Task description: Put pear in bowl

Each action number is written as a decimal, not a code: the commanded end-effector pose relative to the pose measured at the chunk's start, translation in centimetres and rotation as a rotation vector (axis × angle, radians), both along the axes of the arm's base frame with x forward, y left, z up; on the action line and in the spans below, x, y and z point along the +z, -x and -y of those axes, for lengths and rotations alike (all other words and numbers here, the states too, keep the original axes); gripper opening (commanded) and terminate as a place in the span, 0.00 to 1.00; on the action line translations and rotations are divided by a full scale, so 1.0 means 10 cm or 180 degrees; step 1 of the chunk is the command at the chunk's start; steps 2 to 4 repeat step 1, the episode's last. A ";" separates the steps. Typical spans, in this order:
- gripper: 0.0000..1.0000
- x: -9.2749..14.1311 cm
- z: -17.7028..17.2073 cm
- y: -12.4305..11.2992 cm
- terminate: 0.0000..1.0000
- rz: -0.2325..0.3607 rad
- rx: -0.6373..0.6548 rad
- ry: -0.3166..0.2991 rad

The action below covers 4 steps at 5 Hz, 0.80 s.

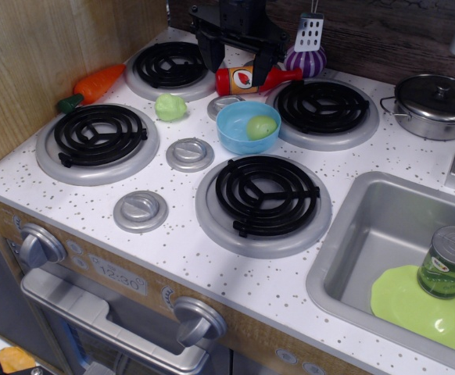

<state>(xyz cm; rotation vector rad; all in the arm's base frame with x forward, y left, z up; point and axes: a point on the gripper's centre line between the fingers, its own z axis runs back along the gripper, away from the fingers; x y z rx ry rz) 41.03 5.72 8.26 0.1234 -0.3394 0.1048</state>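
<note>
The yellow-green pear [262, 126] lies inside the light blue bowl [233, 134], against its right wall. The bowl stands on the stovetop between the two right-hand burners. My black gripper [238, 56] hangs above and behind the bowl, near the back burners. Its two fingers are spread apart and hold nothing.
A pale lumpy green vegetable [170, 107] lies left of the bowl. A red sauce bottle [255, 78], a purple onion [306, 59] with a spatula [309, 30], and a carrot [94, 84] lie around the back. A steel lidded pot [435, 105] stands right. The sink [345, 258] holds a green plate [415, 308] and a can [448, 262].
</note>
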 end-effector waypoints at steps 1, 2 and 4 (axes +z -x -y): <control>1.00 0.15 -0.02 -0.02 1.00 0.0120 -0.0051 -0.0040; 1.00 0.15 -0.02 -0.02 1.00 0.0120 -0.0051 -0.0040; 1.00 0.15 -0.02 -0.02 1.00 0.0120 -0.0051 -0.0040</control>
